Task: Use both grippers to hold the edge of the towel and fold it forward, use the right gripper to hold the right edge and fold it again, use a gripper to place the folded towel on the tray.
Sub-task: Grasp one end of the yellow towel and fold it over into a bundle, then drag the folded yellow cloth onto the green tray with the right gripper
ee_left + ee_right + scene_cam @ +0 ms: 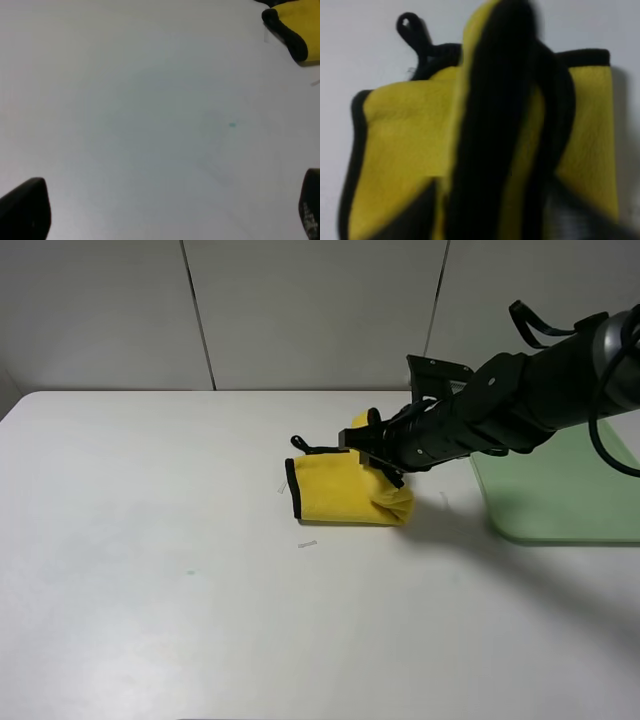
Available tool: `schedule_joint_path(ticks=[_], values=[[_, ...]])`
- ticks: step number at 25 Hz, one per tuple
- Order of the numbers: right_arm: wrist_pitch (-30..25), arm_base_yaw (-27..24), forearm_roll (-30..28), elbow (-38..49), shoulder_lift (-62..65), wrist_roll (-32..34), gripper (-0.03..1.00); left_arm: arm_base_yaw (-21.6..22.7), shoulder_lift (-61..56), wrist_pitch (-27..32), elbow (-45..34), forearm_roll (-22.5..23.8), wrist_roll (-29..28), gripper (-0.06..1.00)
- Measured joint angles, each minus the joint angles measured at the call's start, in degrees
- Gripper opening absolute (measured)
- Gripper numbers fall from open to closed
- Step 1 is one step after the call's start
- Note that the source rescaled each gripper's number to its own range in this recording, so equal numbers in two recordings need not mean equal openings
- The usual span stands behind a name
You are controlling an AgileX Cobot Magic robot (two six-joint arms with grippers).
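Observation:
The yellow towel (345, 495) lies folded on the white table, left of the tray (570, 490), with its black corner loop (300, 445) poking out at the back left. My right gripper (375, 450) reaches in from the right and sits on the towel's far right part. A bit of yellow cloth sticks up beside it. Up close in the right wrist view, a raised fold of the towel (400, 135) with its black edge (495, 125) stands between the jaws, too blurred to judge the grip. My left gripper (170, 215) is open over bare table, with a corner of the towel (302, 20) far from it.
The pale green tray lies at the table's right edge, partly under the right arm. A small paper scrap (307, 544) lies just in front of the towel. A tiny teal speck (231, 124) marks the table.

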State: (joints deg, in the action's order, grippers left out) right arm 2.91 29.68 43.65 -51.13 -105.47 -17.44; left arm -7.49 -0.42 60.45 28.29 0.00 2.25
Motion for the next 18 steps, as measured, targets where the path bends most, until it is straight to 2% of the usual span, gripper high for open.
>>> schedule_joint_path(ticks=[1, 2, 4, 8, 18], values=[[0.0, 0.29, 0.42, 0.0, 0.54, 0.17, 0.82, 0.0, 0.0, 0.0, 0.0, 0.0, 0.0, 1.0], [-0.08, 0.6, 0.87, 0.0, 1.02, 0.59, 0.9, 0.0, 0.0, 0.0, 0.0, 0.0, 0.0, 1.0], [-0.13, 0.96, 1.22, 0.0, 2.22, 1.5, 0.96, 0.0, 0.0, 0.0, 0.0, 0.0, 0.0, 1.0], [-0.4, 1.22, 1.33, 0.0, 4.13, 2.99, 1.0, 0.0, 0.0, 0.0, 0.0, 0.0, 0.0, 1.0], [-1.43, 1.22, 1.0, 0.0, 5.39, 2.34, 1.0, 0.0, 0.0, 0.0, 0.0, 0.0, 0.0, 1.0]])
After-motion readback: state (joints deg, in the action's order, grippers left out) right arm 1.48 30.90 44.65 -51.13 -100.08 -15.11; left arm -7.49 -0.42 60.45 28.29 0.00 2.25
